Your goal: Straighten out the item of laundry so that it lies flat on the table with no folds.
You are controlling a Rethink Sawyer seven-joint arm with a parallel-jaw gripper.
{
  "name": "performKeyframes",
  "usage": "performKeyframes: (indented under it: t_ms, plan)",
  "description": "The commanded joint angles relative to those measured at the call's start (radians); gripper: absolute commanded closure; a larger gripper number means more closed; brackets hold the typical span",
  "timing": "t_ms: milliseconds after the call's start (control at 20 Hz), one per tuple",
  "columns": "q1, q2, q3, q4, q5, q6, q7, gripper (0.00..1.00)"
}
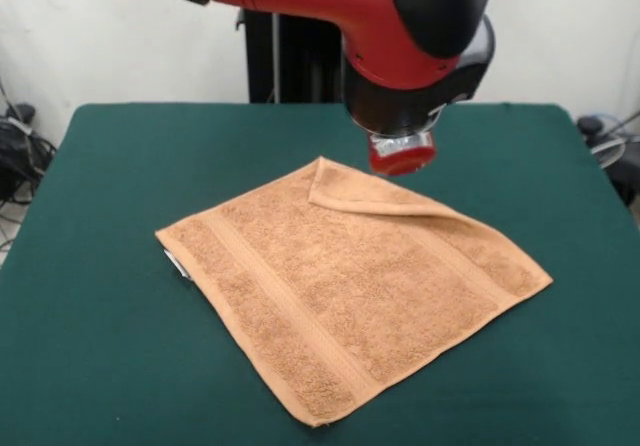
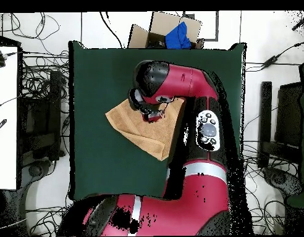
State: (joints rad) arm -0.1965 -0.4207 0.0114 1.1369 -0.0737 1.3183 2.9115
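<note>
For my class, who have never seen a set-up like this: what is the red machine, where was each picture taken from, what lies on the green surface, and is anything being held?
The red and black machine is a robot arm; its grasping part, the end effector, hangs from its tip. One picture is taken across the table, facing the robot; the other looks straight down from above. On the green table lies an orange-tan towel. Its far corner is folded over, so it is not yet flat. The end effector hangs high above the towel's middle. Nothing seems held, though the pictures do not show whether it is open.
</note>
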Motion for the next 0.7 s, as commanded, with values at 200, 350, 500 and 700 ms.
performKeyframes:
  t_ms: [200, 350, 500, 700]
  plan:
    - [0.005, 0.138, 0.006, -0.125, -0.155, -0.324, -0.033, 1.0]
    - [0.001, 0.168, 0.017, -0.151, -0.15, -0.349, -0.029, 1.0]
    - [0.008, 0.193, 0.026, -0.168, -0.139, -0.396, -0.012, 1.0]
    - [0.011, 0.206, 0.038, -0.157, -0.104, -0.43, 0.003, 1.0]
